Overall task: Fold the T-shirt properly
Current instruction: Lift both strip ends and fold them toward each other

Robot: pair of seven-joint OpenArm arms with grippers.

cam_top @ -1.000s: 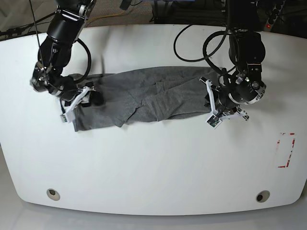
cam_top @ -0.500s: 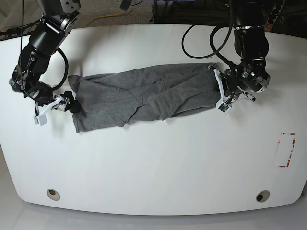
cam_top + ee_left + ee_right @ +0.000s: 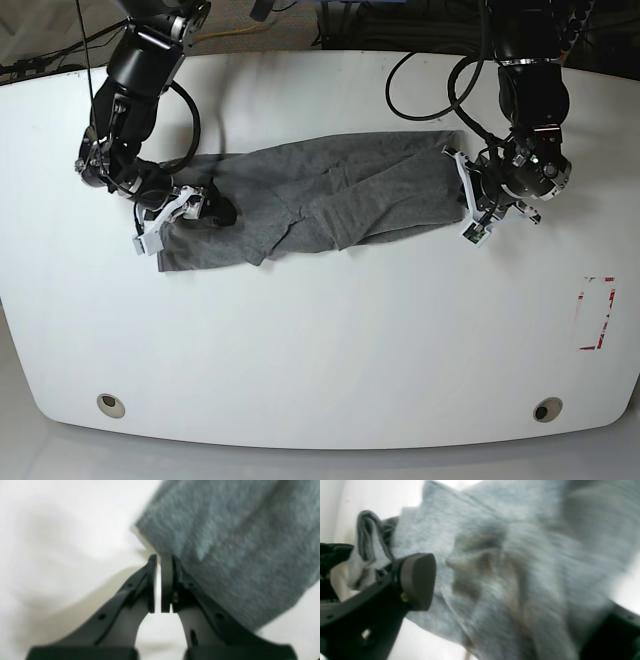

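The grey T-shirt [image 3: 330,190] lies stretched in a long crumpled band across the white table [image 3: 320,340]. My left gripper [image 3: 468,205] is at the shirt's right end. In the left wrist view the gripper [image 3: 158,557] is shut, its tips beside the hem of the T-shirt [image 3: 237,542]. My right gripper [image 3: 205,210] rests on the shirt's left end. In the right wrist view the gripper [image 3: 517,592] is open, jaws wide apart, with bunched cloth of the T-shirt [image 3: 520,542] between them. That view is blurred.
A red-marked rectangle [image 3: 597,313] sits near the table's right edge. Two round holes [image 3: 111,405] [image 3: 546,409] lie near the front edge. Black cables [image 3: 420,90] loop over the back of the table behind the arms.
My right gripper swung out left past the shirt's end, then came back right onto the cloth. My left gripper shifted right, drawing the shirt's right end with it.
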